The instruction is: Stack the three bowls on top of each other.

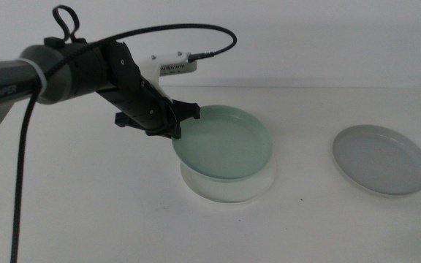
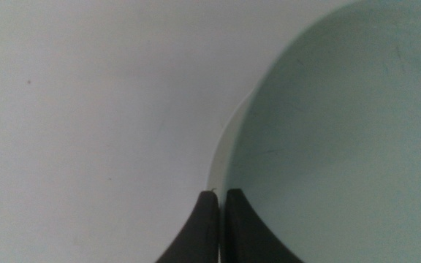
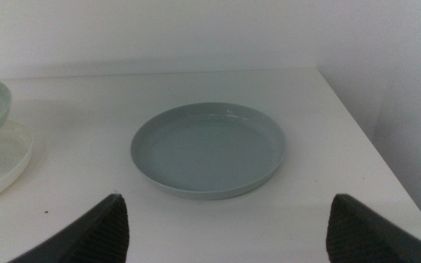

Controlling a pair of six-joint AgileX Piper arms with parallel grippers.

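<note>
Left end effector (image 1: 175,126) pinching the matte mint green bowl (image 1: 225,142) rim, tilted over the white bowl (image 1: 229,188).
Round, low-rimmed grey bowl (image 1: 381,159) lies apart; right end effector (image 3: 225,223) spread wide.

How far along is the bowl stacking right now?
Done: nothing is fully stacked yet. In hand: the left gripper is shut on the rim of the mint green bowl, held tilted over the white bowl. Left: seat it, then add the grey bowl, which sits apart before the open right gripper.
</note>
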